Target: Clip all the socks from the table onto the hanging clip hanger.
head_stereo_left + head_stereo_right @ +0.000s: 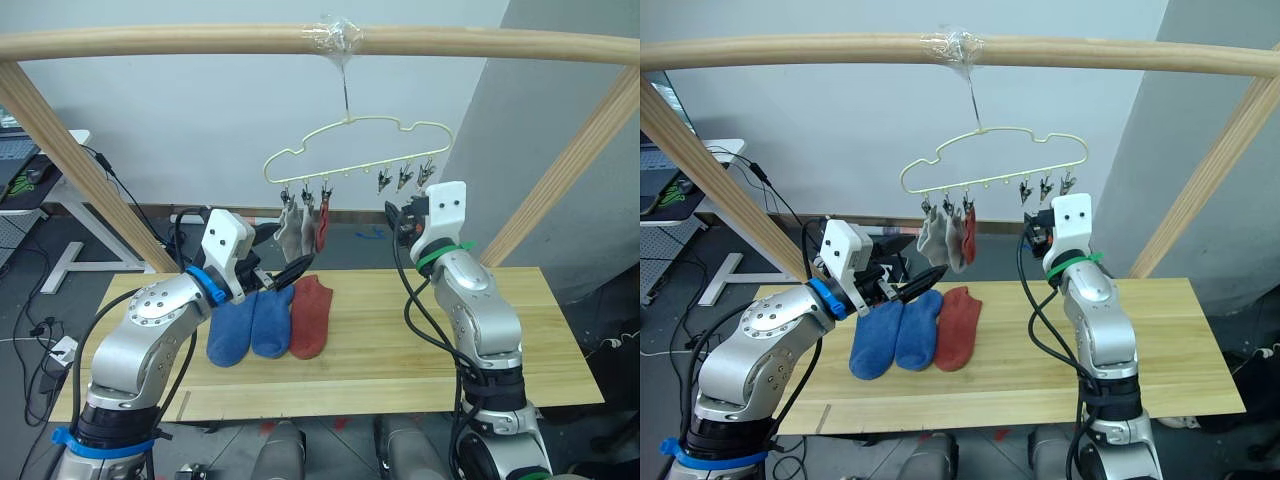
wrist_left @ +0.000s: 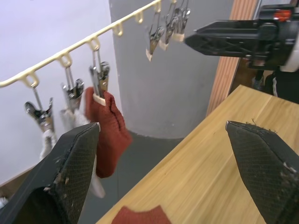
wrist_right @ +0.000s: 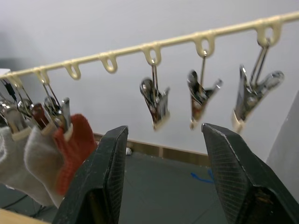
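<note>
The pale-yellow clip hanger [image 1: 352, 148] hangs from the pole by its hook. Two grey socks [image 1: 291, 232] and one rust-red sock [image 1: 322, 228] hang from its left clips; three right-hand clips [image 3: 156, 100] are empty. On the table [image 1: 400, 345] lie two blue socks [image 1: 232, 332] side by side, with a rust-red sock [image 1: 311, 316] to their right. My left gripper [image 1: 293, 270] is open and empty, held high above the table, in front of the hung socks. My right gripper [image 3: 164, 127] is open and empty, just below the empty clips.
A round wooden pole frame [image 1: 180, 42] spans the top, with slanted legs [image 1: 80, 165] at both sides of the table. A white desk [image 1: 60, 215] and loose cables stand on the floor at the far left. The table's right half is bare wood.
</note>
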Robot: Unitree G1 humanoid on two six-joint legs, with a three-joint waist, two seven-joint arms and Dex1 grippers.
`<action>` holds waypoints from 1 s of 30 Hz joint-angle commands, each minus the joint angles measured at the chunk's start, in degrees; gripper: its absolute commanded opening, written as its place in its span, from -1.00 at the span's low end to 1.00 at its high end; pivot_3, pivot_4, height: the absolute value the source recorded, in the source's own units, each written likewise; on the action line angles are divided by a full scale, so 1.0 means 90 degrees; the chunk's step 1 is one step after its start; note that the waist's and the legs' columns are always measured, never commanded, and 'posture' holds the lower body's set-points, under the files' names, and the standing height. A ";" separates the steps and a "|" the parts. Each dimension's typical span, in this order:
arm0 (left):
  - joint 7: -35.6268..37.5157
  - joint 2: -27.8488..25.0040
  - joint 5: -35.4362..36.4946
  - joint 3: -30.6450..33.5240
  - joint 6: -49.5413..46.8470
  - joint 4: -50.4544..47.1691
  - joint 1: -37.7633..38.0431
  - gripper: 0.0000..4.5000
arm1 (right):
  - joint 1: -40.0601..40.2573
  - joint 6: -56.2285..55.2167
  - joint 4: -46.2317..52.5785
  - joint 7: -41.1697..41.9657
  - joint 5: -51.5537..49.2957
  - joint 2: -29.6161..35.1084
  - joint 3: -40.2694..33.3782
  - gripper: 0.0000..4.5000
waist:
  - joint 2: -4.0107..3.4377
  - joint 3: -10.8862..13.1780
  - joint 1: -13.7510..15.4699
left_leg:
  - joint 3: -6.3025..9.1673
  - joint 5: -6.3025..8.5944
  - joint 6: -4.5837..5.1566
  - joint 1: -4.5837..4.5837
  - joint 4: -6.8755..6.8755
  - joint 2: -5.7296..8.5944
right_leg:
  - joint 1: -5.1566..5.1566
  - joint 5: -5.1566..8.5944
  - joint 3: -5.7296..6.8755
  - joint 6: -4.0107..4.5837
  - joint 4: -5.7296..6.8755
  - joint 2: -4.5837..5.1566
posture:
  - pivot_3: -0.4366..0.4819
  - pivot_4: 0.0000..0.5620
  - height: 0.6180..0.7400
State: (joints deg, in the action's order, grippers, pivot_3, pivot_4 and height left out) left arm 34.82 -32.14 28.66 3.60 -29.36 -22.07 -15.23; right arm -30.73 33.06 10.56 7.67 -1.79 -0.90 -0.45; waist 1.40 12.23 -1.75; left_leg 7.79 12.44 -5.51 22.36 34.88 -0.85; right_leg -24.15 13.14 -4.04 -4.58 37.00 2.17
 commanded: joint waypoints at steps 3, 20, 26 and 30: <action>-0.0181 0.0119 -0.0026 0.0066 -0.0003 -0.0294 -0.0070 1.00 | -0.0374 -0.0343 -0.0499 -0.0183 -0.0182 -0.0141 -0.0118 0.16 | 0.0000 0.0000 0.0001 | -0.0001 0.0000 0.0000 0.0000 -0.0001 0.0000 | 0.0000 -0.0003 -0.0001 -0.0003 0.0000 0.0000 | 0.16 -0.40 1.00; -0.0420 0.0161 0.0018 0.0122 -0.0115 -0.0519 -0.0049 1.00 | -0.1126 -0.0891 -0.1740 -0.0336 -0.0291 -0.0152 -0.0129 0.16 | -0.0004 0.0004 0.0008 | 0.0004 0.0001 0.0001 0.0005 -0.0002 0.0001 | -0.0002 -0.0016 0.0002 -0.0021 -0.0002 -0.0001 | 0.24 -0.33 1.00; -0.0446 0.0151 0.0026 0.0163 -0.0077 -0.0501 -0.0144 1.00 | -0.1421 -0.1149 -0.2135 -0.0288 -0.0348 -0.0229 -0.0090 0.16 | -0.0005 0.0004 0.0010 | 0.0004 0.0001 0.0001 0.0006 -0.0003 0.0001 | -0.0002 -0.0017 0.0002 -0.0020 -0.0003 -0.0001 | 0.24 -0.33 1.00; -0.0365 0.0086 -0.0078 0.0200 0.0081 -0.0226 -0.0449 1.00 | -0.1616 -0.1369 -0.2448 -0.0284 -0.0352 -0.0357 -0.0024 0.16 | -0.0006 0.0005 0.0010 | 0.0006 0.0001 0.0001 0.0007 -0.0003 0.0001 | -0.0003 -0.0017 0.0003 -0.0020 -0.0004 -0.0001 | 0.24 -0.33 1.00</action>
State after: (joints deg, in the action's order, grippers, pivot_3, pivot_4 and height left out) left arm 31.10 -31.07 28.28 3.89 -30.40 -23.70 -17.70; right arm -43.42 22.89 -12.25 5.01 -4.12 -3.55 -0.90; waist 1.35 12.27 -1.66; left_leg 7.83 12.45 -5.50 22.42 34.86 -0.84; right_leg -24.18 12.99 -4.01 -4.77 36.98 2.16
